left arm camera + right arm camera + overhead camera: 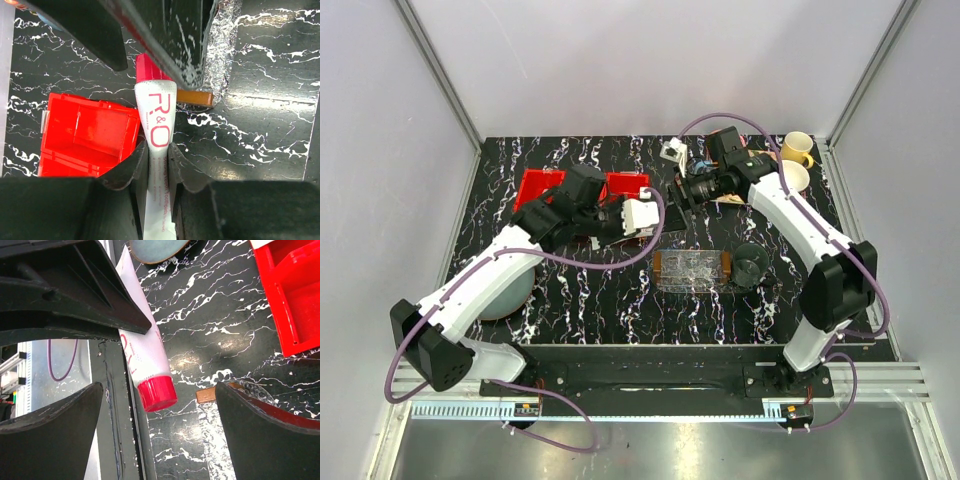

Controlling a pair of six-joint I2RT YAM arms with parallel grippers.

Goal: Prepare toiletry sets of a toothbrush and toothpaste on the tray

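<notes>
Black marbled table [570,300], pale walls on three sides.

Top view: the left arm [490,275] reaches toward centre and the right arm [795,215] folds back to meet it. The wrists come together beyond the tray [695,268] and to its left. Red bins [540,186] sit by the left wrist, and a mug and a white bowl stand in the far right corner. Glare makes the tray's contents unreadable. Toothbrush not found in any view.

Left wrist view: the left gripper [157,146] is clamped on the toothpaste [157,115]. The pads pinch the flat body, with the red cap [147,67] pointing away from the wrist. Judgement: gripping the body leaves the cap end free for another grasp or for setting down. The tray's orange end [195,97] shows just right of the cap, so the toothpaste is beside the tray, not over it. The dark bulk of the other gripper overhangs the cap.

Right wrist view: the right gripper [159,387] is spread wide and holds nothing. In this picture the cap falls between its fingers [55,435]; depth cannot be told. Judgement: the open straddle suits a hand-over at the cap end. The toothpaste is not yet on the tray.
</notes>
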